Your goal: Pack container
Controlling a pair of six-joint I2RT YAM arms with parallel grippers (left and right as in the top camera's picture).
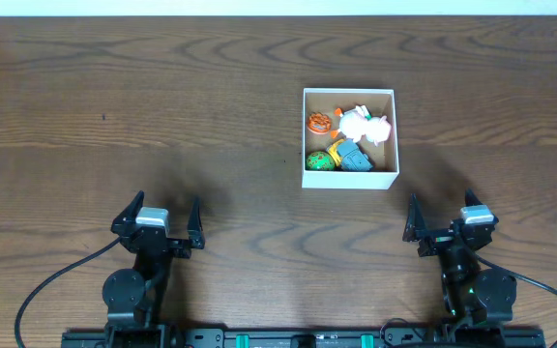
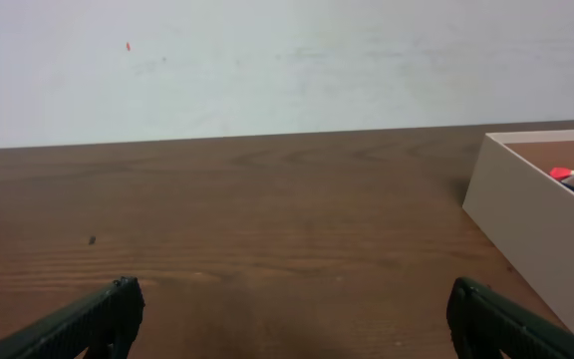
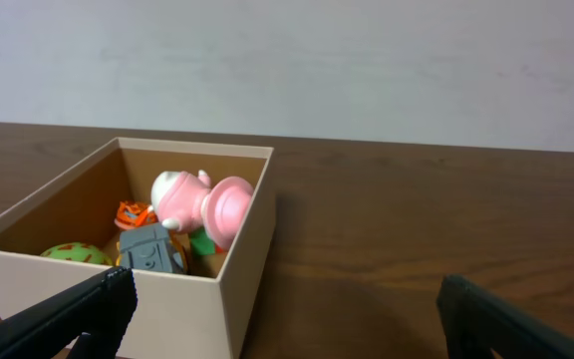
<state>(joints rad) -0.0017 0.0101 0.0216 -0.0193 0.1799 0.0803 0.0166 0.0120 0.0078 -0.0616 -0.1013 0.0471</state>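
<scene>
The container (image 1: 349, 180) is a square white-walled box with a brown inside, right of the table's middle. It holds several small toys: a white and pink figure (image 1: 366, 124), an orange one (image 1: 319, 123), a green ball (image 1: 320, 160) and a blue-grey piece (image 1: 356, 159). In the right wrist view the container (image 3: 242, 269) is at the left with the pink and white toy (image 3: 202, 204) inside. In the left wrist view its wall (image 2: 526, 224) shows at the right edge. My left gripper (image 1: 160, 220) is open and empty at the front left. My right gripper (image 1: 445, 220) is open and empty at the front right, below the container.
The dark wooden table (image 1: 162, 116) runs to a pale wall at the back. Black cables (image 1: 46, 290) loop from both grippers out to the sides and down to the front edge.
</scene>
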